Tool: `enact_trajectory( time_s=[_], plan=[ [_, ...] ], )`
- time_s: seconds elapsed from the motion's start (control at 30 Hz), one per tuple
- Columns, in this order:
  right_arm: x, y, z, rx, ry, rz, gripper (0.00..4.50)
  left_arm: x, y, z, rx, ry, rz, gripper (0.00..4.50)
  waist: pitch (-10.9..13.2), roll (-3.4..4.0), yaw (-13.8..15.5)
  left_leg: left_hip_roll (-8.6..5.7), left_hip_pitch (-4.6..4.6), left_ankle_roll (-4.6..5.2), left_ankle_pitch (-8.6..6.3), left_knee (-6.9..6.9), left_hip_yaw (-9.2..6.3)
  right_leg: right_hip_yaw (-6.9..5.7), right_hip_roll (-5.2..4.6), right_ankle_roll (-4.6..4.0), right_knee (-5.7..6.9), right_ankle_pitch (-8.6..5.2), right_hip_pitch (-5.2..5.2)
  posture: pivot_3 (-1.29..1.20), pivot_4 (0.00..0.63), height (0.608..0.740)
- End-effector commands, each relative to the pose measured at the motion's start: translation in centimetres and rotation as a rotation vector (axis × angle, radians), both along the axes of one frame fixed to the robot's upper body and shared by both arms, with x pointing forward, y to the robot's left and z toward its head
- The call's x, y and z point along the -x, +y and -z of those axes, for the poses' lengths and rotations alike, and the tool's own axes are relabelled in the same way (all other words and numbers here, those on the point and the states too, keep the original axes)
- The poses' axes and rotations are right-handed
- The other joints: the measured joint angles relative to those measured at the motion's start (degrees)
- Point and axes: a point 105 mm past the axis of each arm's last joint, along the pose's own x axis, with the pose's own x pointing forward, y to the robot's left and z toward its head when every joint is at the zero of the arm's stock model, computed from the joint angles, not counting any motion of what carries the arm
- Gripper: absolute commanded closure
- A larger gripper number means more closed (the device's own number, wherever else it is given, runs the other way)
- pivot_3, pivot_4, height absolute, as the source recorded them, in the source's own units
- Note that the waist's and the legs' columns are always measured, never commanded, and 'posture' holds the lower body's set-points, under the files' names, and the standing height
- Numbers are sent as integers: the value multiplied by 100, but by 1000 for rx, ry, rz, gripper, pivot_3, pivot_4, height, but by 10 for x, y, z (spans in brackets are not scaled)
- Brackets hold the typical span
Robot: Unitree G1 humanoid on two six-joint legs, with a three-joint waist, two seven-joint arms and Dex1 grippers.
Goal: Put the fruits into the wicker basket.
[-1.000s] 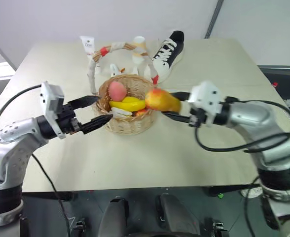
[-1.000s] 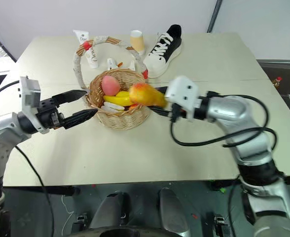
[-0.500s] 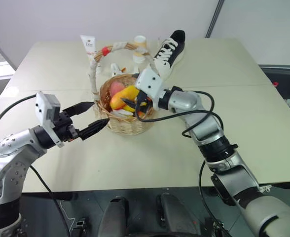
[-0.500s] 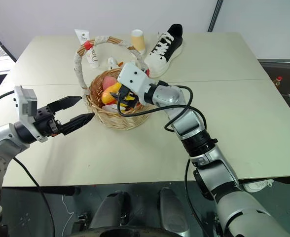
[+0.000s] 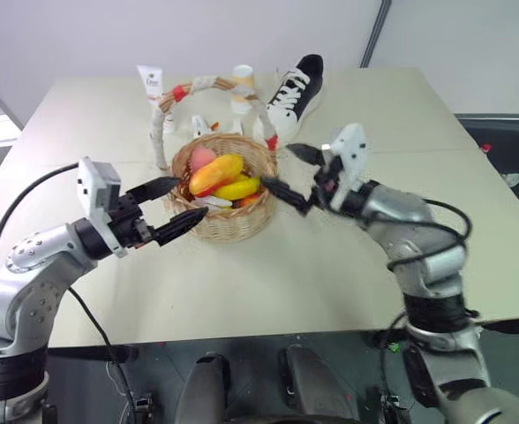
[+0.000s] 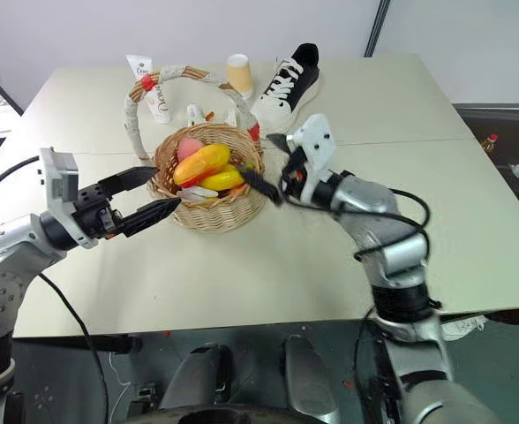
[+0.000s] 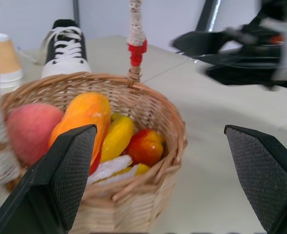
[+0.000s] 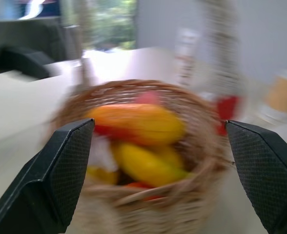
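mango (image 5: 215, 173), banana (image 5: 239, 188), peach (image 5: 202, 157) inside wicker basket (image 5: 227, 224)

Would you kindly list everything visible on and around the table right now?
wicker basket: one, tan, table centre.
mango: one, orange-yellow, on top in the basket.
banana: one, yellow, in the basket.
peach: one, pink, in the basket.
shoe: one, black-white, behind the basket.
paper cup: one, tan, far side.
toothpaste tube: one, white, far side.
table: one, cream.
left gripper: open, beside the basket.
right gripper: open, empty, beside the basket.
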Motion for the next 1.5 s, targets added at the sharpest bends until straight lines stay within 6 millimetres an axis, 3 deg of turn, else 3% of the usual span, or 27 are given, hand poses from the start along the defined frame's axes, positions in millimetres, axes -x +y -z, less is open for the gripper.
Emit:
enact_trajectory(
  time_s=[0.03, 0.17, 0.23, 0.47, 0.5, 0.63, 0.7, 0.83, 1.0, 1.2, 1.23, 1.27, 1.43, 1.5],
  plan=[
    [-27, 2, -11, -68, -37, 113, 64, 0, -3, -9, 6, -43, 19, 0, 0, 0, 12, -1, 0, -5, 3, -11, 0, 0, 0, -2, 0, -1, -3, 0, 150, 740],
    [-48, 6, -8, -93, -25, 148, 64, -1, -9, -12, 6, -51, 35, 0, 0, 0, 27, -7, -13, -14, 8, -31, 7, 2, -7, -3, -2, -1, -25, 0, 150, 740],
    [-49, 7, -8, -98, -29, 135, 840, 0, -10, -13, 10, -55, 35, 0, 0, -1, 40, -6, -19, -14, 8, -37, 7, 3, -18, -3, -3, -1, -29, 0, 150, 740],
    [-44, 3, -16, -127, -71, 122, 4394, 2, -13, -11, 14, -51, 40, 0, 0, -1, 33, -6, -70, -20, 12, -30, 6, 2, -25, 0, -2, 0, -78, 0, 150, 740],
    [-42, 1, -18, -130, -84, 125, 4463, 2, -14, -11, 16, -50, 43, 0, 0, -1, 31, -6, -71, -21, 12, -30, 5, 1, -23, 0, -2, 0, -80, 0, 150, 740],
    [-31, -35, -30, -111, -168, 216, 4463, 0, -17, -11, 24, -48, 62, 0, 0, -1, 47, -6, -76, -21, 13, -30, 4, 0, -21, 0, -1, 0, -83, 0, 150, 740],
    [-29, -65, -36, -104, -195, 314, 4463, 0, -20, -11, 29, -44, 78, 0, 0, 0, 77, -8, -87, -21, 13, -28, -2, -2, -23, 0, -4, 0, -86, 0, 150, 740],
    [-21, -151, -42, -56, -229, 599, 4463, -5, -28, -8, 38, -33, 119, 0, 0, 0, 168, -16, -92, -21, 13, -21, 1, -1, -27, 3, -7, 2, -87, 0, 150, 740],
    [-16, -213, -31, -41, -209, 816, 4463, -10, -37, -7, 54, -30, 161, 0, 0, 0, 135, -20, -89, -21, 13, -24, 17, 1, -12, 2, -8, 1, -87, 0, 150, 740],
    [-18, -234, -16, -87, -153, 874, 4463, -15, -45, -7, 59, -35, 185, 0, 0, 3, 4, -13, -76, -21, 15, -25, 32, 9, -2, 2, 4, 1, -87, 0, 150, 740],
    [-18, -235, -14, -90, -146, 872, 3471, -15, -45, -7, 59, -36, 187, 0, 0, 3, 7, -12, -75, -21, 15, -26, 32, 9, -1, 2, 5, 1, -87, 0, 150, 740],
    [-16, -235, -14, -92, -149, 871, 3174, -15, -45, -7, 58, -35, 187, 0, 0, 3, 12, -10, -75, -21, 15, -26, 31, 9, -1, 2, 5, 1, -87, 0, 150, 740],
    [2, -251, -23, -40, -209, 947, 708, -17, -41, -6, 47, -35, 173, 0, -1, 3, 60, -12, -80, -21, 15, -23, 28, 8, -6, 2, 4, 1, -86, 0, 150, 740],
    [13, -257, -26, -26, -226, 955, 708, -18, -39, -6, 42, -39, 162, 0, -1, 5, 91, -13, -84, -21, 16, -23, 26, 8, -11, 2, 3, 1, -86, 0, 150, 740]
  ],
)
